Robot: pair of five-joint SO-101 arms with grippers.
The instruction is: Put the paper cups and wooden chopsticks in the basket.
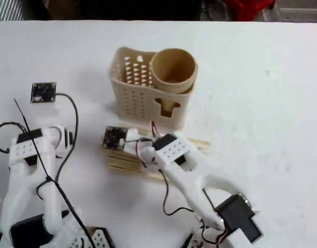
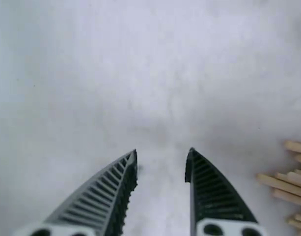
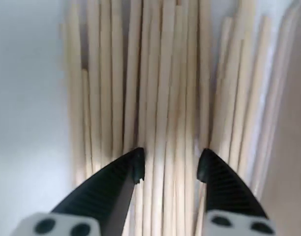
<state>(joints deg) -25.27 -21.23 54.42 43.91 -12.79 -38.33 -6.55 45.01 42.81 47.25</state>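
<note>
Jaws apart, the right gripper (image 3: 170,167) hangs in its own wrist view over a flat row of pale, slender wooden chopsticks (image 3: 160,88), its black ribbed fingers (image 3: 116,182) straddling several sticks — whether the tips touch the wood cannot be told. In the left wrist view the left gripper (image 2: 161,162) is likewise spread, holding nothing, above the bare white table (image 2: 140,73), with a few chopstick ends in sight off to one side. From the high view the sticks lie on the table just in front of a cream perforated plastic basket (image 1: 135,101), partly under the right arm's wrist; a stack of tan paper cups (image 1: 172,70) stands upright inside the basket, while the left arm sits well apart from it.
</note>
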